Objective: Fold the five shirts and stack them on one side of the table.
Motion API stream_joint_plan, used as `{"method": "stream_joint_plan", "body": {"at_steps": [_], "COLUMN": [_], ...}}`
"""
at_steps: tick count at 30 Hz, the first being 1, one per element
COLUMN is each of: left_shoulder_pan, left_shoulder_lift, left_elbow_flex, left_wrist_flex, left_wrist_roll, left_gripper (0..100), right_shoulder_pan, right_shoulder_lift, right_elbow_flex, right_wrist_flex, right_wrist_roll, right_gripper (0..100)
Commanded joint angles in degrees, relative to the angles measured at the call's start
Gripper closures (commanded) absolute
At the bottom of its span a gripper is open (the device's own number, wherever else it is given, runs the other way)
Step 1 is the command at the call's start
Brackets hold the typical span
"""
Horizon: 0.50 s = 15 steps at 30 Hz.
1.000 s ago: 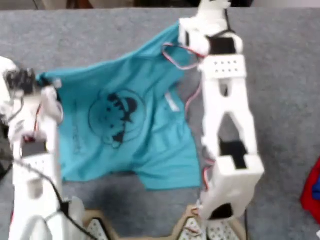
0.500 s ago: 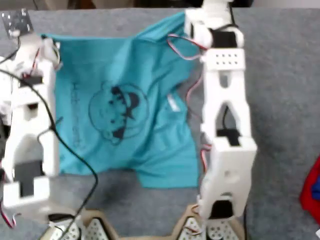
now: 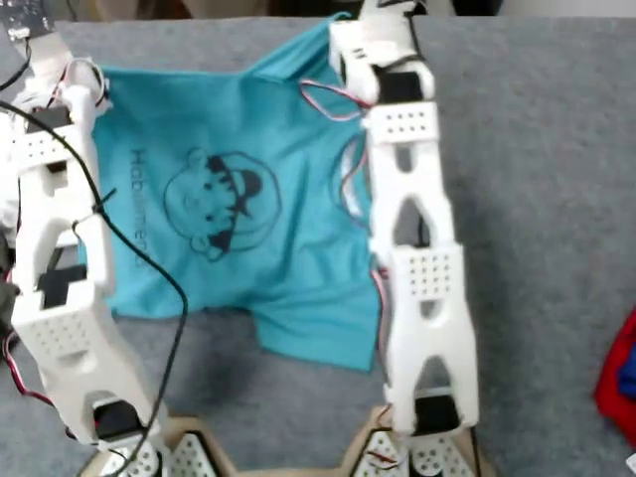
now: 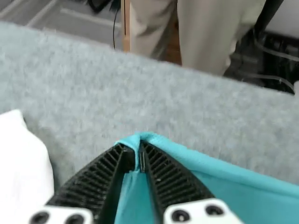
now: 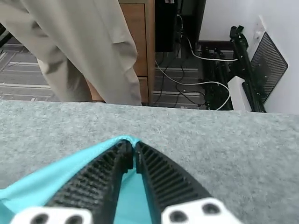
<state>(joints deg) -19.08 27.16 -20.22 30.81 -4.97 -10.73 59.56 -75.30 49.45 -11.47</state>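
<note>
2 white perforated arms [image 3: 427, 288] bear black ribbed pincer fingers [image 4: 110, 172], black cable [image 3: 183, 298].

Grey table [image 3: 537, 199], wooden cabinet [image 5: 138, 28]

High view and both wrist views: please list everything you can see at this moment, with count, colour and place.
teal shirt: one, teal with a dark cartoon print, spread out on the table between the arms, its far edge lifted at two points
red and blue cloth: one piece, at the table's right edge, partly cut off; cannot tell what it is
table: one, grey felt-like top
left arm: one, white, along the shirt's left side
right arm: one, white, along the shirt's right side
left gripper: black fingers shut on the shirt's far left corner
right gripper: black fingers shut on the shirt's far edge
</note>
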Motion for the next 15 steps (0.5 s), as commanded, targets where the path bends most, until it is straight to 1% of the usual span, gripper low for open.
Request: {"method": "stream_joint_plan", "body": {"at_steps": [1,4,8,13,15], "left_shoulder_pan": [-0.9,-0.5,-0.1,0.7,1.1], "left_shoulder_lift": [0.9,1.6,1.6,1.6,1.6], "left_elbow_flex": [-4.7,-4.8,-5.8,-10.3,-12.0], "left_wrist_flex": [4.4,9.6,18.5,32.7,37.1], "left_wrist_roll": [-0.3,-0.3,-0.3,-0.4,-1.8], "left_gripper": [98,98,98,98,98], "right_shoulder_pan": [-0.2,-0.6,-0.7,-0.7,-1.5], "right_shoulder_lift": [1.7,2.2,1.7,-1.3,-2.3], "right_elbow_flex": [-8.7,-13.8,-20.2,-19.6,-19.8], "right_wrist_flex": [3.8,13.6,26.2,39.3,44.9], "right_wrist_roll": [0.3,0.3,0.3,0.3,0.3], "right_gripper": [99.4,99.4,99.3,99.3,99.3]}}
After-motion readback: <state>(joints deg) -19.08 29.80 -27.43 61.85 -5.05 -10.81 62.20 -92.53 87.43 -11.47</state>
